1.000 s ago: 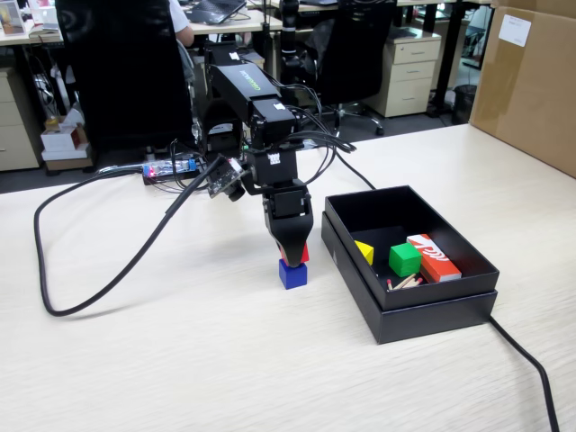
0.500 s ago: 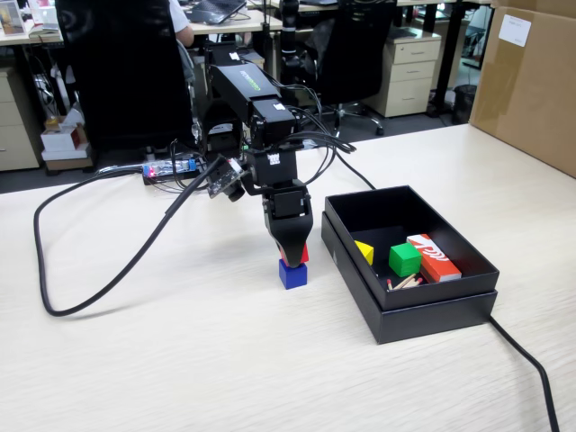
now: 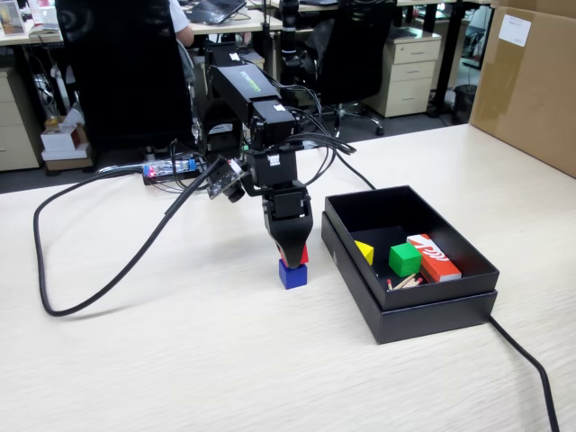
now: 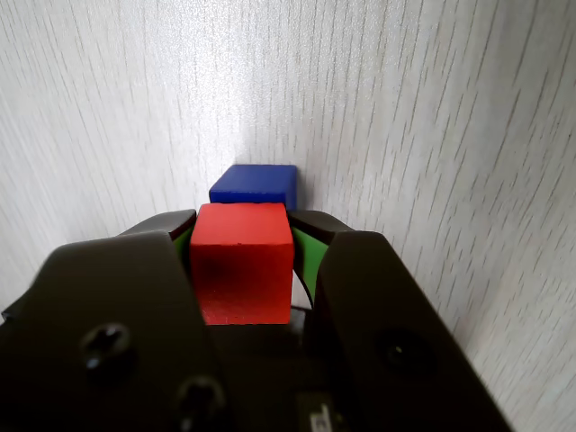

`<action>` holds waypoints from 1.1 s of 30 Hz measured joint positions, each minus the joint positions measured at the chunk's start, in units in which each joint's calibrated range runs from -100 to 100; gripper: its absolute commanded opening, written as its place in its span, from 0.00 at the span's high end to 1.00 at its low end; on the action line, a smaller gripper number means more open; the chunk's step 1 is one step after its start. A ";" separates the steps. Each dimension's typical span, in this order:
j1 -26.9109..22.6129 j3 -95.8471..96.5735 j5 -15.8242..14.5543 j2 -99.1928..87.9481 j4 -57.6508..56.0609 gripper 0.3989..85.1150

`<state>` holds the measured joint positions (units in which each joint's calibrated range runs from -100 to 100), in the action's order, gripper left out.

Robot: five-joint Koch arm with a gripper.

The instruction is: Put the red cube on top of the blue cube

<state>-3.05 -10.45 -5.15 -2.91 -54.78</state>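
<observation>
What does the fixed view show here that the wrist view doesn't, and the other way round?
Only the fixed view shows the black box with the green cube, a yellow block and a red and white carton, plus the arm's cables. Only the wrist view shows the green pads gripping the red cube. Both show the gripper, red cube, blue cube and table.

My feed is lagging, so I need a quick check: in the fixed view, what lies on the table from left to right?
Small matte blue cube beneath the gripper, then inside the black box: yellow wedge block → green cube → red-orange and white carton.
</observation>
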 measured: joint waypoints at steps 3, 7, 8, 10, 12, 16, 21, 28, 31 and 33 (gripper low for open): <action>-0.10 0.00 0.00 -0.13 0.08 0.79; -0.10 0.00 0.00 0.00 0.08 0.79; -0.10 0.00 0.00 0.00 0.00 0.78; -0.10 0.00 0.05 -0.13 0.00 0.70; -0.10 0.27 0.05 0.13 0.08 0.69; -0.10 1.46 0.29 0.65 0.08 0.69; -0.10 1.46 0.39 0.65 0.08 0.59; -0.15 1.46 0.39 0.65 0.08 0.54; -0.15 1.46 0.39 0.26 0.00 0.54; -0.34 1.37 0.39 -1.81 -0.70 0.51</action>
<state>-3.39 -9.08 -4.76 -4.72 -55.48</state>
